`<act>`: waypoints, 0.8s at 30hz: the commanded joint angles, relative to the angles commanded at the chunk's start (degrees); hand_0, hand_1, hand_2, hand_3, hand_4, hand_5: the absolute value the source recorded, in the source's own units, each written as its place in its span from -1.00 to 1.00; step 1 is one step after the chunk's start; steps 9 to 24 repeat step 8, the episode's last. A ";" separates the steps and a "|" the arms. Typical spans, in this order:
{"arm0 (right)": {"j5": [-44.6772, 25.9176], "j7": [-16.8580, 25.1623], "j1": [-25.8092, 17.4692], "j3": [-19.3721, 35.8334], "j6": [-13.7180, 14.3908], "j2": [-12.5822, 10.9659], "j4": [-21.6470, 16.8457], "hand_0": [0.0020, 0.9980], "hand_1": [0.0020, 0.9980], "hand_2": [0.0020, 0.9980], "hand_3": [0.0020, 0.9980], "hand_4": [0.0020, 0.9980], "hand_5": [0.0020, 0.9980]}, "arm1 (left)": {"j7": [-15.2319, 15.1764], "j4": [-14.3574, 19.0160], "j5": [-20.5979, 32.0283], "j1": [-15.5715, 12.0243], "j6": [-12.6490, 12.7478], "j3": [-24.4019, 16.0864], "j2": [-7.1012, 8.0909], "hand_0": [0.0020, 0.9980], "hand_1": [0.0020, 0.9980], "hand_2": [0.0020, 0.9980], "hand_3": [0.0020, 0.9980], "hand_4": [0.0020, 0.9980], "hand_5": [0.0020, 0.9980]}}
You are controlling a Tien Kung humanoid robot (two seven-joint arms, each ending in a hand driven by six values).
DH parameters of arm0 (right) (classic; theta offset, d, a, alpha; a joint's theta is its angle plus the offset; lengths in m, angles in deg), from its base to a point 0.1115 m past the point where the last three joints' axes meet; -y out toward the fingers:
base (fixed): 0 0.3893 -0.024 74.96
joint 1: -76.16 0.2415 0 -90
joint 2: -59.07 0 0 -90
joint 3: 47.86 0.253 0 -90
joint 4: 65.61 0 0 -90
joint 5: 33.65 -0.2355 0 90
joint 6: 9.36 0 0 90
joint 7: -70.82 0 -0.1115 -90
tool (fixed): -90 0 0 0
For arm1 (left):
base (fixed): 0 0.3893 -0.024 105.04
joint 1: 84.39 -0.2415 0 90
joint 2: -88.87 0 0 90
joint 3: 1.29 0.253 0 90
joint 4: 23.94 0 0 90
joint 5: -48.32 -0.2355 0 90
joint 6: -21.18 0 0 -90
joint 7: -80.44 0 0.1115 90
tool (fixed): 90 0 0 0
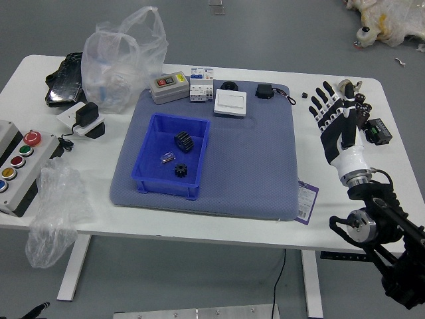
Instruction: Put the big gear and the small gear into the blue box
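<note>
The blue box (137,163) stands on the left half of the grey mat. Inside it lie the big gear (184,141), black and ridged, near the right wall, and the small gear (180,170), toward the near right corner. My right hand (334,109) is right of the mat over the white table, far from the box, its fingers spread with nothing held. At the bottom left edge only a dark tip of my left hand (36,311) shows.
A clear packet (168,157) also lies in the box. Behind it on the mat (252,166) are a white square device (230,103) and a grey switch box (169,88). Dark metal parts (362,109) stand beside my right hand. A button panel (25,166) sits at far left.
</note>
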 joint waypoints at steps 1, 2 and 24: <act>0.01 -0.02 -0.07 0.10 -0.03 -0.01 -0.07 1.00 1.00 1.00 1.00 1.00 1.00 | 0.03 0.01 -0.03 -0.01 0.01 -0.05 0.01 0.30 0.19 0.17 0.45 0.51 0.43; 0.04 -0.02 -0.13 0.21 -0.04 -0.02 -0.13 1.00 0.98 1.00 1.00 1.00 1.00 | 0.05 0.01 -0.07 -0.02 0.01 -0.09 0.01 0.30 0.19 0.17 0.45 0.51 0.43; -0.18 0.49 -0.52 0.78 -0.04 -0.11 -0.40 1.00 0.98 1.00 1.00 1.00 1.00 | -0.01 -0.02 -0.05 0.06 0.00 -0.02 -0.01 0.30 0.19 0.17 0.45 0.51 0.43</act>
